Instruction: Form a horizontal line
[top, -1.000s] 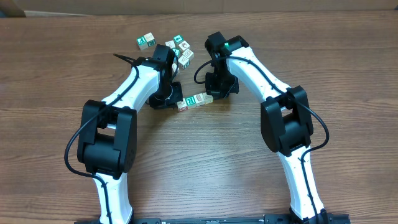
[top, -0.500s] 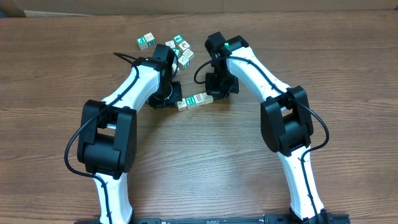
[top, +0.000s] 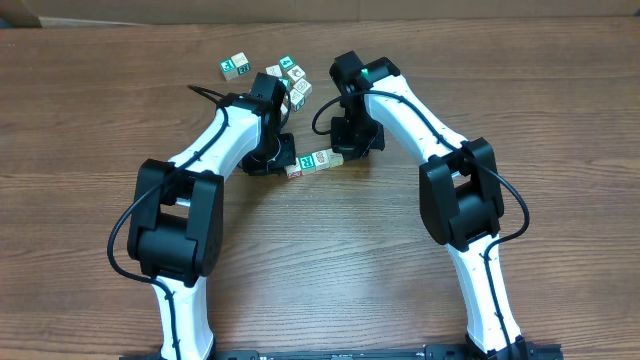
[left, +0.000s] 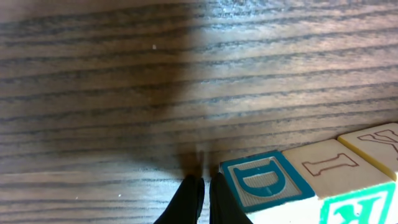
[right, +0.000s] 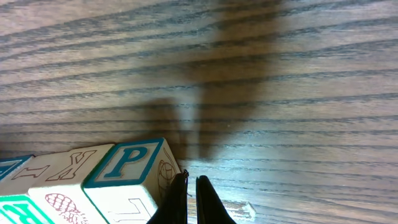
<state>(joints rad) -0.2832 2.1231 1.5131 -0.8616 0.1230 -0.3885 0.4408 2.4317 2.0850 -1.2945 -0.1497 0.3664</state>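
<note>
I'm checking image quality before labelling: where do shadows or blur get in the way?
Left wrist: a broad dark shadow crosses the table above the D block, whose letter stays sharp. Right wrist: a similar shadow lies above the P block. Overhead: evenly lit, but block letters are too small to read.

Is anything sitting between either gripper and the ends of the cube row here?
Nothing visible. The left gripper, shut, sits right beside the D cube at one end; the right gripper, shut, sits beside the P cube at the other.
</note>
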